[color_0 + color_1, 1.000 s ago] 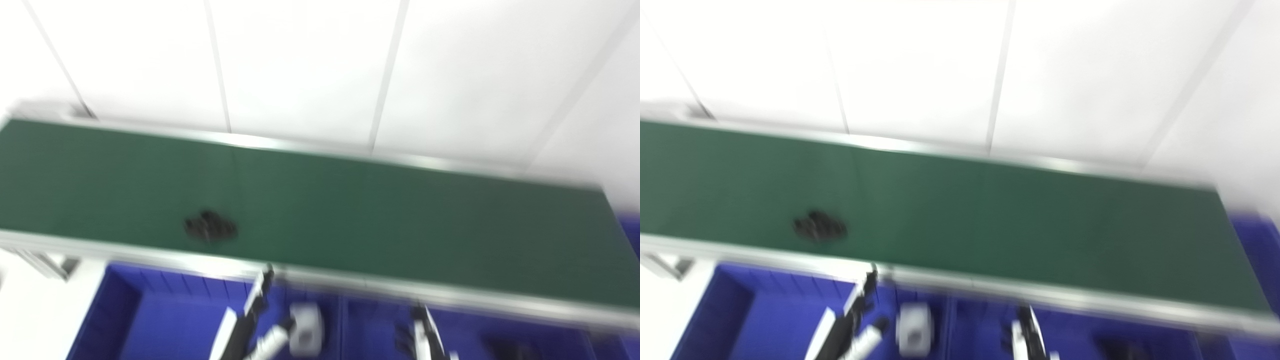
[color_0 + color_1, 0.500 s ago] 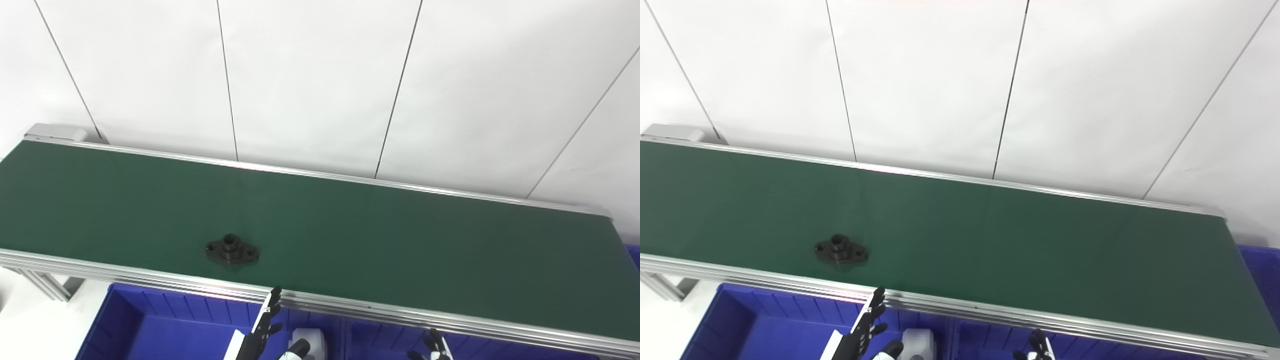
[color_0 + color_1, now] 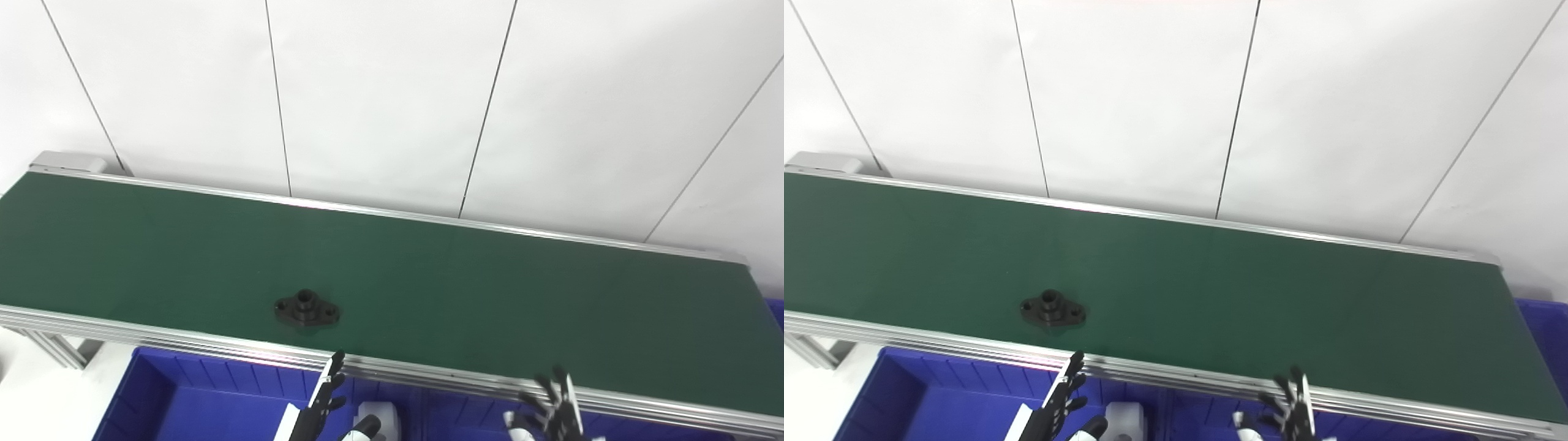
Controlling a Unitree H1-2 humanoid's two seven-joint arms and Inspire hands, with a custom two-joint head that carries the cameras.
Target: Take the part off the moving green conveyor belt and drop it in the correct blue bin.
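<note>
- Reaching up from the bottom edge, the left hand (image 3: 321,404) has its fingers (image 3: 334,367) extended and slightly apart, holding nothing; the tips lie at the near rail of the conveyor
- Right hand (image 3: 551,410) also enters at the bottom edge, fingers (image 3: 560,383) spread apart and empty, tips overlapping the near rail; the hand is slightly blurred
- Blue bin (image 3: 184,398) sits below the near rail, under the left hand; a white object (image 3: 383,416) lies in it just beside that hand
- Second blue bin (image 3: 1540,331) shows at the right end of the belt
- Green conveyor belt (image 3: 490,306) runs across the view, framed by aluminium rails (image 3: 184,346)
- Black part (image 3: 306,308), a flanged piece with a raised centre hub and two side holes, lies flat on the belt near its front edge, beyond the left hand and apart from it
- White panelled wall (image 3: 392,92) stands behind the belt
</note>
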